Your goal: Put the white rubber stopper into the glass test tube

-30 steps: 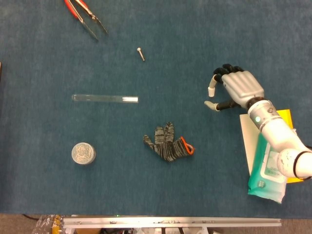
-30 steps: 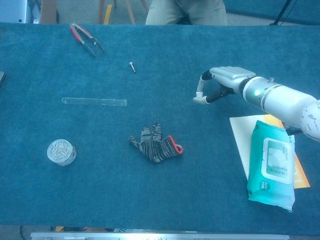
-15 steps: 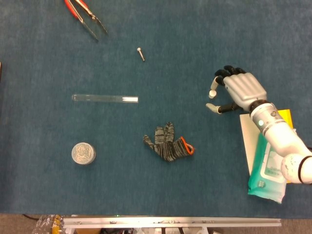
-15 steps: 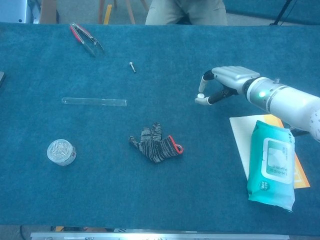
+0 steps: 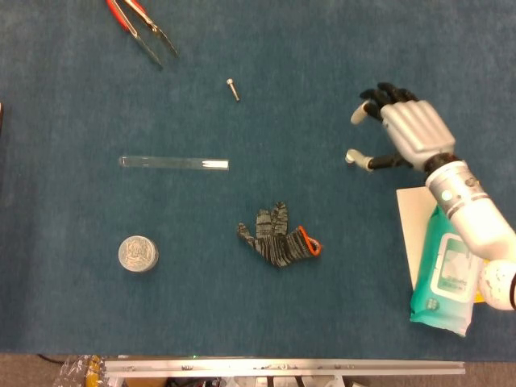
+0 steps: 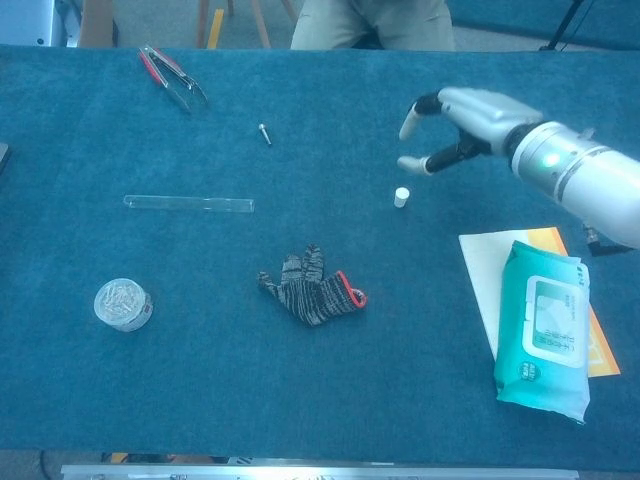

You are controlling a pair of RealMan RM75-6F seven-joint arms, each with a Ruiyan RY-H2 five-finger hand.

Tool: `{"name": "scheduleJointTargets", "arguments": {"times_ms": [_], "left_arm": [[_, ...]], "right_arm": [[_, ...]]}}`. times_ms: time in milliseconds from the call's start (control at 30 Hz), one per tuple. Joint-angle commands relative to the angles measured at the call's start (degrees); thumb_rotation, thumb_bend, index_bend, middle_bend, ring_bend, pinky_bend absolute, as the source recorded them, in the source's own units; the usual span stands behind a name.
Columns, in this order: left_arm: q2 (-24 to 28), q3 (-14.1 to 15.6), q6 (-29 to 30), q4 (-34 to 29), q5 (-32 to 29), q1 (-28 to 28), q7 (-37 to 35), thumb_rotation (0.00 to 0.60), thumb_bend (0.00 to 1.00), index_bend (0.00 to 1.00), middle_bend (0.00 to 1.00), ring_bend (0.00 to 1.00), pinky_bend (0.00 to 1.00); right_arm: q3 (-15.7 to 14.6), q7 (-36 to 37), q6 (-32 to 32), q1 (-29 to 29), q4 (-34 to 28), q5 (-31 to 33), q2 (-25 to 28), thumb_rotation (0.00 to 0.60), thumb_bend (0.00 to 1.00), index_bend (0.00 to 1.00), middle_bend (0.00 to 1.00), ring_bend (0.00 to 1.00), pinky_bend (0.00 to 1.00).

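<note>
The white rubber stopper [image 6: 401,197] stands alone on the blue table cloth, right of centre. My right hand [image 6: 462,125] hovers above and just behind it, fingers spread and curved, holding nothing. From the head view the same right hand [image 5: 403,133] shows at the right side, its thumb tip over the stopper's spot. The glass test tube [image 5: 173,164] lies flat on its side at the left middle, its mouth facing right; the chest view shows the test tube [image 6: 188,204] well to the left of the stopper. My left hand appears in neither view.
A grey knit glove [image 5: 278,238] lies between tube and table front. Red-handled tongs [image 5: 141,28] and a small screw [image 5: 233,89] lie at the back. A round tin [image 5: 139,254] sits front left. A teal wipes pack [image 5: 447,278] on papers lies at the right.
My right hand had its fingers curled around the stopper at table level; it has now let go, opened and lifted up and back, leaving the stopper standing on the cloth.
</note>
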Motion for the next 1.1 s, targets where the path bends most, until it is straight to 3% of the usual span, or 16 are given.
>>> {"name": "scheduleJointTargets", "arguments": {"times_ms": [33, 233, 500, 600, 633, 767, 800, 933, 1100], "left_arm": [[0.1, -0.4, -2.1, -0.6, 0.2, -1.6, -0.2, 0.600, 0.34, 0.26, 0.23, 0.07, 0.08], [-0.7, -1.2, -7.2, -1.8, -0.6, -5.4, 1.2, 0.584, 0.34, 0.26, 0.22, 0.07, 0.08], [-3.2, -2.4, -14.3, -3.3, -2.7, -10.7, 4.7, 0.402, 0.29, 0.26, 0.21, 0.07, 0.08], [-6.0, -2.9, -18.5, -3.6, -5.2, -13.7, 7.7, 0.377, 0.29, 0.26, 0.21, 0.07, 0.08], [-6.6, -3.0, -19.2, -3.6, -5.9, -14.3, 8.4, 0.379, 0.29, 0.26, 0.21, 0.07, 0.08], [-9.8, -3.4, -21.9, -2.7, -9.1, -16.8, 12.9, 0.539, 0.29, 0.26, 0.20, 0.07, 0.08], [-10.8, -3.7, -22.8, -2.6, -10.8, -17.6, 13.9, 0.554, 0.29, 0.26, 0.20, 0.07, 0.08], [-13.6, -4.7, -25.2, -2.4, -16.1, -20.4, 17.4, 0.569, 0.29, 0.26, 0.19, 0.07, 0.08], [-17.5, -5.6, -26.0, -0.3, -21.9, -23.6, 22.3, 0.539, 0.29, 0.27, 0.19, 0.07, 0.08]], "right_arm": [[2.4, 4.4, 2.8, -2.4, -1.2, -4.8, 2.5, 0.415, 0.27, 0.33, 0.17, 0.01, 0.12], [3.9, 6.7, 4.8, -4.3, -3.7, -7.3, 5.9, 0.426, 0.27, 0.33, 0.17, 0.01, 0.12], [5.4, 8.1, 6.0, -5.8, -5.8, -8.3, 9.2, 0.428, 0.27, 0.33, 0.17, 0.01, 0.12], [5.8, 9.0, 6.1, -6.6, -6.8, -8.5, 10.8, 0.427, 0.27, 0.33, 0.17, 0.01, 0.12], [6.0, 9.3, 6.1, -6.8, -7.0, -8.7, 11.0, 0.427, 0.27, 0.33, 0.17, 0.01, 0.12], [6.3, 10.3, 6.2, -7.5, -7.2, -9.1, 12.0, 0.428, 0.27, 0.33, 0.17, 0.01, 0.12], [6.4, 10.7, 6.1, -7.7, -7.2, -9.3, 12.3, 0.428, 0.27, 0.33, 0.17, 0.01, 0.12], [6.7, 11.9, 6.0, -8.3, -7.1, -9.8, 12.8, 0.427, 0.27, 0.33, 0.17, 0.01, 0.12], [6.8, 13.4, 5.4, -9.0, -6.5, -10.5, 13.4, 0.426, 0.27, 0.33, 0.17, 0.01, 0.12]]}}
